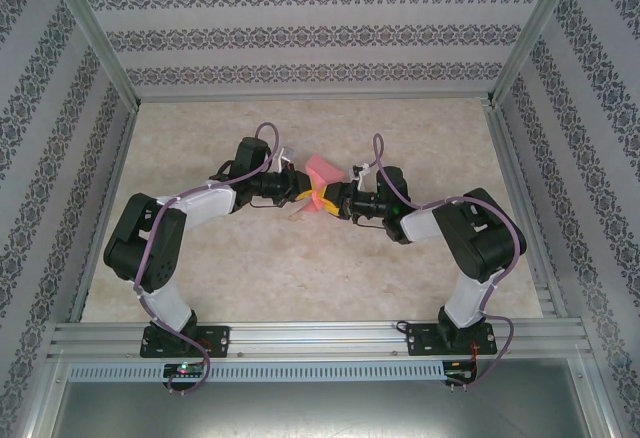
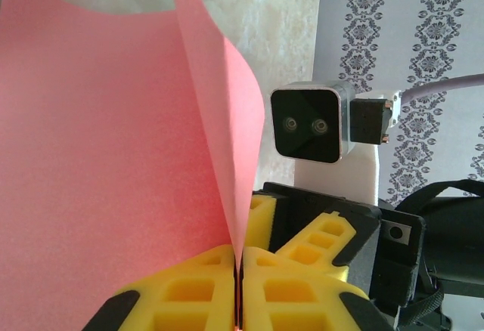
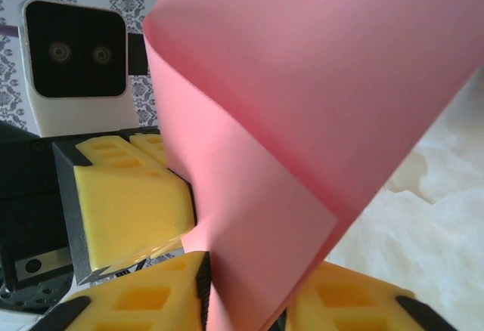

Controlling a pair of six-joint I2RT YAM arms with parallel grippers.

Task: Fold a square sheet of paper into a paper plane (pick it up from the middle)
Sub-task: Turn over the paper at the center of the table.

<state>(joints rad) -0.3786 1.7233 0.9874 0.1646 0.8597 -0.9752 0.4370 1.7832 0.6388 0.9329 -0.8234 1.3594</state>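
Two robot arms hold a pink-red sheet of paper (image 1: 322,170) up between them, above the middle of a pale table (image 1: 250,278).

The sheet is lifted off the table and stands on edge between the two grippers, bent into a loose curl with one soft fold and no sharp crease. The left gripper (image 2: 238,270) is clamped shut, with the bottom of the fold pinched in the seam between its jaws. The paper also runs down between the jaws of the right gripper (image 3: 246,289), but it is unclear whether they are pressing on it. The paper looks very light, thin and floppy. It would probably sag where unsupported, slip from a weak pinch, and crumple or tear if the arms pulled apart. The safest hold is likely a flat pinch close to the fold line near the middle, leaving the outer edges free.
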